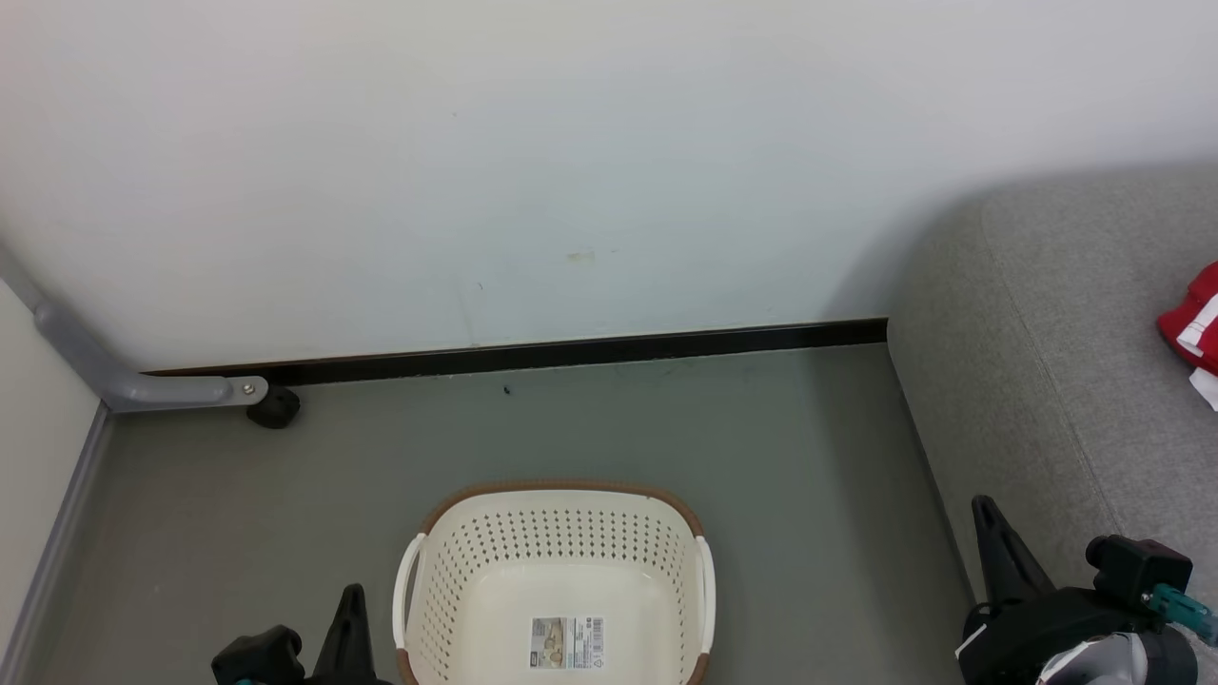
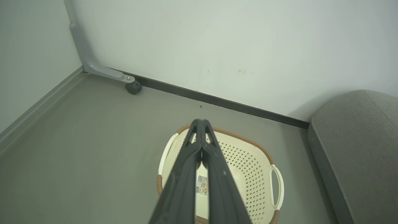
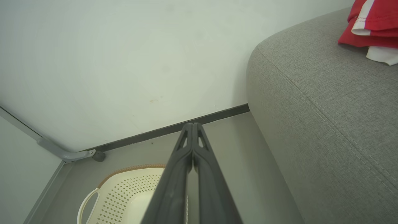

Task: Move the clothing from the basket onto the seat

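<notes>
Nearest, the left pincer and right pincer are both pressed shut, gripping nothing. Between them the basket stands on the floor, handles to left and right. Its near end is cut off, so its long axis is unclear. Farther right, red clothing lies on the seat, mostly cropped, and its direction is unreadable.
</notes>
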Available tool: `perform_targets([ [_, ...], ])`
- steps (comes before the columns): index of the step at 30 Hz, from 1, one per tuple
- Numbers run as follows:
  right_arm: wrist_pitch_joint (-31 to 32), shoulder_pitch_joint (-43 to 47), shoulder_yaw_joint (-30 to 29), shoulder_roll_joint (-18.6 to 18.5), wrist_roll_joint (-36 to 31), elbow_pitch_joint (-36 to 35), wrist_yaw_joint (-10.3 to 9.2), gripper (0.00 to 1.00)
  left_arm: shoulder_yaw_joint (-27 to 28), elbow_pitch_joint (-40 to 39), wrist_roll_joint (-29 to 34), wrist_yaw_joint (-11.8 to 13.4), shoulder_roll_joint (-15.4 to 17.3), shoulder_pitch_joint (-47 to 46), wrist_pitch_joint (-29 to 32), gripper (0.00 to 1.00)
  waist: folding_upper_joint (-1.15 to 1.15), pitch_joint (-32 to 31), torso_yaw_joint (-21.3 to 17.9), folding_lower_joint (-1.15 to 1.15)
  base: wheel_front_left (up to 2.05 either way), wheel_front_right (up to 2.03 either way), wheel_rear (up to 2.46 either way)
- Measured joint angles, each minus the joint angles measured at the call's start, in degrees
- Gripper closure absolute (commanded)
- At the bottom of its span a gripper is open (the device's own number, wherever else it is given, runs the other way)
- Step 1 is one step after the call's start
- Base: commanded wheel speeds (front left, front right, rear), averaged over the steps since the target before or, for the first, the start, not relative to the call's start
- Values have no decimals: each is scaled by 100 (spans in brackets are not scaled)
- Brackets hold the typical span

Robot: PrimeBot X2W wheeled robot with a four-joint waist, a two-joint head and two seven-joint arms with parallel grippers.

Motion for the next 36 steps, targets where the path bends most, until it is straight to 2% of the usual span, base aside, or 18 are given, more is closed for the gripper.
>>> perform_targets([
  [36,756,8,-888,305,2509,-350,201,100,519,-468,-2682,-412,-34,-18,743,100,0,17,-112,0,0,0,0],
])
